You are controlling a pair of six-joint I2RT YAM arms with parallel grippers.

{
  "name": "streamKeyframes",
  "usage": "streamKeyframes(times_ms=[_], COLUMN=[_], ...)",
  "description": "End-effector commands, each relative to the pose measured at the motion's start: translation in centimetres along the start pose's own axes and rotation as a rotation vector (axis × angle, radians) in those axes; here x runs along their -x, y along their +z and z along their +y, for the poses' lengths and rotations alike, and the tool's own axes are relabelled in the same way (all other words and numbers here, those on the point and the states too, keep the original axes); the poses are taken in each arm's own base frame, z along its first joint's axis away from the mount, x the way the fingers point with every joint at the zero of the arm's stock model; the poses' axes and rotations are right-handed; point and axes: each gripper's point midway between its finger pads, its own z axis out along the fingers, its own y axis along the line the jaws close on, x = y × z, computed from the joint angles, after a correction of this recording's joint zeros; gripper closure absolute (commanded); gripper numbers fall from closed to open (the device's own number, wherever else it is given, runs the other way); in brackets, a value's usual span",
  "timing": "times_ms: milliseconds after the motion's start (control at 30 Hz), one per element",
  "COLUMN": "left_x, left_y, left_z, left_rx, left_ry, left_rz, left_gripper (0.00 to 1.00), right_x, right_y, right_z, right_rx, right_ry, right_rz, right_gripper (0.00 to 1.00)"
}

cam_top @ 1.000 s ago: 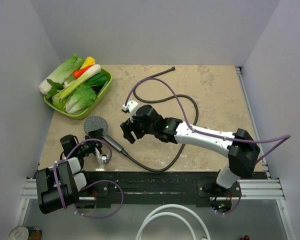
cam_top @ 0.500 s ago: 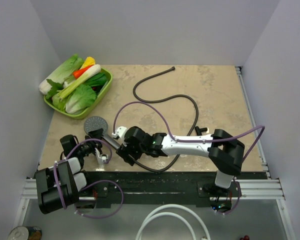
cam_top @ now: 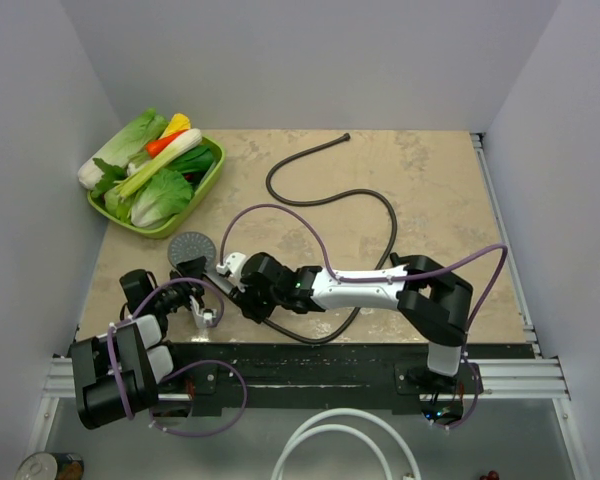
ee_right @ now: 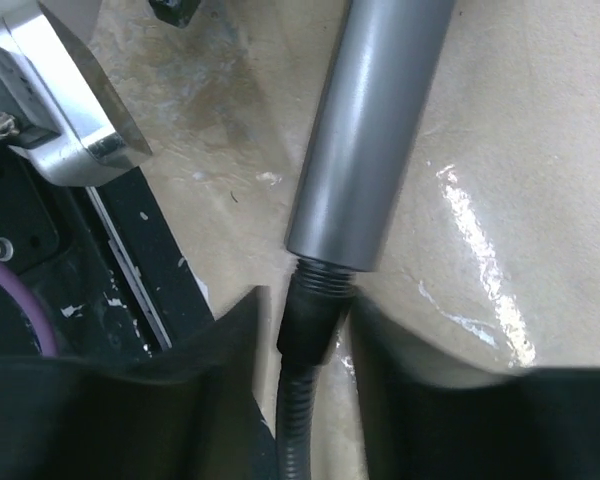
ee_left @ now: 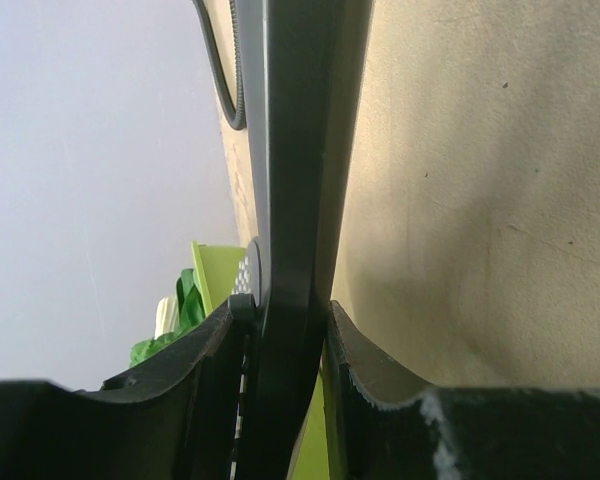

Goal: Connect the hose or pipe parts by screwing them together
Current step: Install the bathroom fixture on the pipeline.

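Observation:
The grey shower-head disc (cam_top: 189,245) lies at the table's front left, its handle (ee_right: 370,130) running toward the front right. My left gripper (cam_top: 202,290) is shut on that handle (ee_left: 290,200), which fills the gap between its jaws (ee_left: 280,320). The dark-brown hose (cam_top: 380,215) loops across the table, and its end nut (ee_right: 310,320) sits at the handle's threaded end (ee_right: 325,272). My right gripper (cam_top: 242,292) has closed in on this nut (ee_right: 308,335), one finger on each side. Threads still show between nut and handle.
A green tray (cam_top: 212,165) of vegetables stands at the back left and shows behind the handle (ee_left: 205,285). The hose's free end (cam_top: 345,136) lies near the back wall. A thick white tube (cam_top: 330,438) loops below the front rail (cam_top: 310,372).
My right arm has swung left and toward the front, down to the handle's end, and its jaws have narrowed around the hose nut. The left arm and shower head have not moved.

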Motion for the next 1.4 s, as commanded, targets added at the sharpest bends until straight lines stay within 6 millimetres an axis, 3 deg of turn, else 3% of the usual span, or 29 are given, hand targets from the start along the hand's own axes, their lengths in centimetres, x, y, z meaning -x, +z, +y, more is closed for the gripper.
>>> streamKeyframes(times_ms=[0, 167, 333, 500, 533, 600, 633, 700, 767, 800, 833, 900, 933, 1100, 1267, 1300, 1333, 1367], left_x=[8.7, 8.7, 8.7, 8.7, 8.7, 8.7, 8.7, 8.7, 8.7, 8.7, 8.7, 8.7, 8.7, 8.6, 8.7, 8.7, 8.7, 8.7], left_y=[-0.9, -0.9, -0.9, -0.9, -0.9, -0.9, -0.8, -0.9, -0.9, -0.9, -0.8, -0.9, -0.9, -0.9, -0.9, -0.9, -0.9, -0.9], left_z=[-5.2, -5.2, -5.2, -5.1, -5.1, -5.0, -5.0, -5.0, -5.0, -5.1, -5.0, -5.0, -4.9, -5.0, -5.0, -5.0, -5.0, -5.0], left_rx=[-0.011, -0.011, -0.01, -0.008, -0.008, -0.007, -0.005, -0.007, -0.005, -0.006, -0.006, -0.004, -0.004, -0.005, -0.006, -0.006, -0.006, -0.005], left_ry=[0.511, 0.509, 0.508, 0.512, 0.516, 0.518, 0.519, 0.518, 0.517, 0.515, 0.518, 0.52, 0.52, 0.521, 0.52, 0.52, 0.519, 0.52], left_rz=[-0.13, -0.131, -0.132, -0.132, -0.129, -0.129, -0.131, -0.129, -0.131, -0.132, -0.13, -0.13, -0.13, -0.127, -0.128, -0.128, -0.13, -0.129], left_gripper=[1.0, 1.0, 1.0, 1.0, 1.0, 1.0, 1.0, 1.0, 1.0, 1.0, 1.0, 1.0, 1.0, 1.0, 1.0, 1.0, 1.0, 1.0], right_x=[3.4, 4.0, 4.9, 5.3, 6.0, 5.3, 6.6, 5.6, 6.6, 5.4, 6.5, 5.8, 6.9, 6.9, 6.6, 6.6, 6.2, 6.8], right_y=[0.1, -0.2, -0.7, -0.5, -0.6, -0.6, -1.0, -0.8, -1.2, -0.7, -1.5, -1.0, -2.2, -3.2, -3.3, -3.2, -2.8, -3.5], right_z=[1.5, 1.6, 2.6, 1.7, 1.7, 1.5, 1.4, 1.1, 1.0, 1.3, 1.3, 1.1, 1.3, -0.1, -1.3, -1.6, -2.0, -2.3], right_rx=[0.06, 0.089, 0.272, 0.425, 0.457, 0.536, 0.579, 0.658, 0.748, 0.805, 0.858, 0.914, 0.972, 1.072, 1.012, 0.986, 0.955, 0.939], right_ry=[0.011, 0.03, 0.123, 0.314, 0.328, 0.434, 0.432, 0.521, 0.522, 0.597, 0.566, 0.66, 0.624, 0.719, 0.721, 0.7, 0.722, 0.7], right_rz=[-0.091, -0.112, -0.146, -0.154, -0.191, -0.175, -0.242, -0.215, -0.283, -0.231, -0.304, -0.283, -0.361, -0.411, -0.405, -0.414, -0.385, -0.389], right_gripper=[0.69, 0.79, 0.8, 0.79, 0.79, 0.79, 0.78, 0.77, 0.75, 0.75, 0.75, 0.76, 0.76, 0.75, 0.57, 0.36, 0.24, 0.02])
